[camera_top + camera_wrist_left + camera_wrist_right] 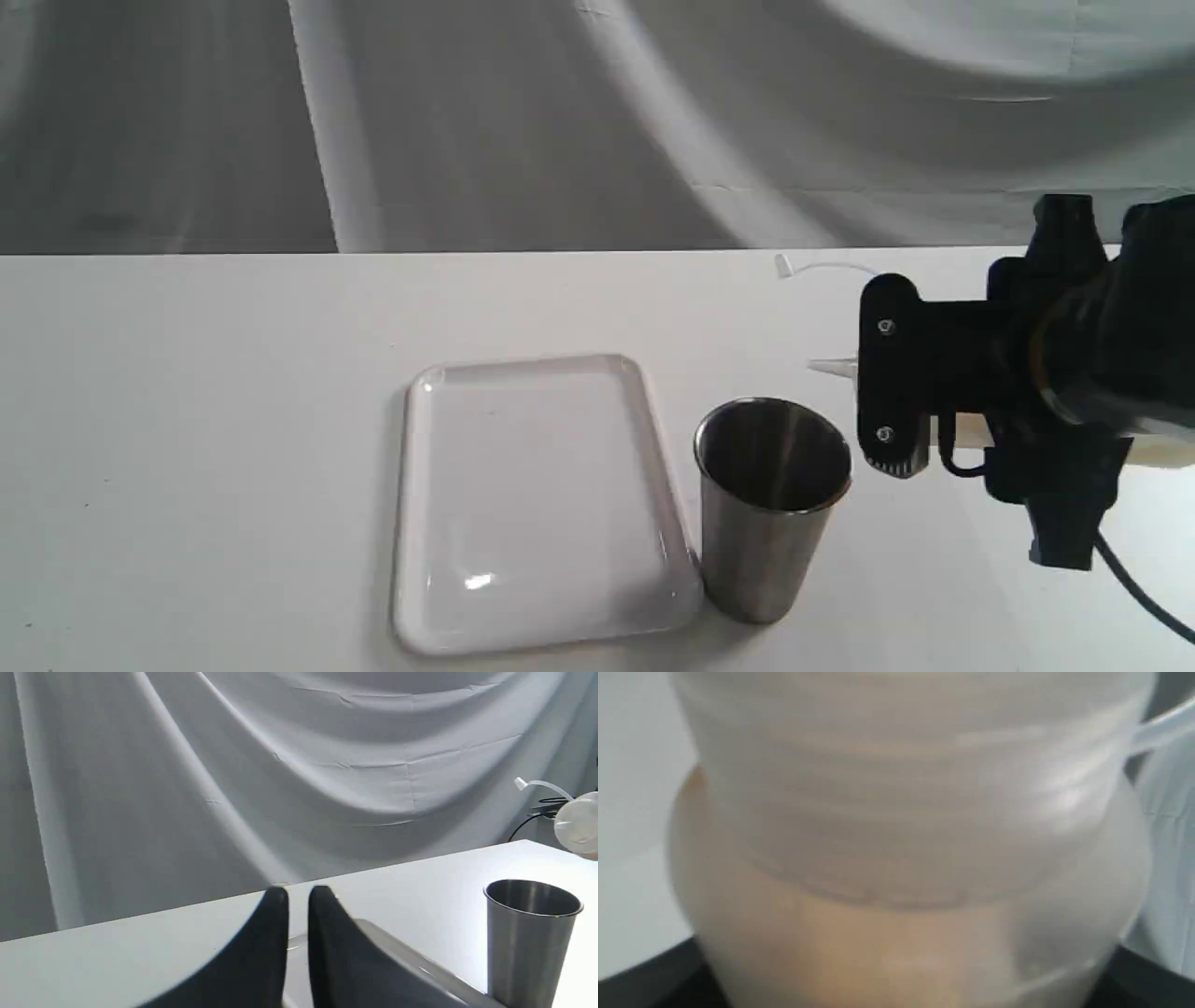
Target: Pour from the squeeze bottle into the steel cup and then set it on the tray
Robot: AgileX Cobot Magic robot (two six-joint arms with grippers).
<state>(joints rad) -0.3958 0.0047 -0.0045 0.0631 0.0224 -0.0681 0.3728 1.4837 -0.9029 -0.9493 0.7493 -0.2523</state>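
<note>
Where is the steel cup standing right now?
Exterior view: the steel cup stands upright on the table, right of centre, just right of the tray.

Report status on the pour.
Right gripper shut on squeeze bottle, tipped sideways, nozzle toward steel cup. No stream visible. Left gripper shut, empty. Nothing blocking tray.

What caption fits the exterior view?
Right pincer holds translucent whitish squeeze bottle sideways, nozzle toward brushed-steel cup beside glossy white tray.

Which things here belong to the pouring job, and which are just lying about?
In the job: bottle, gripped by the right hand; cup; tray.
Just there: left hand, holding nothing; table; backdrop cloth; cable.
</note>
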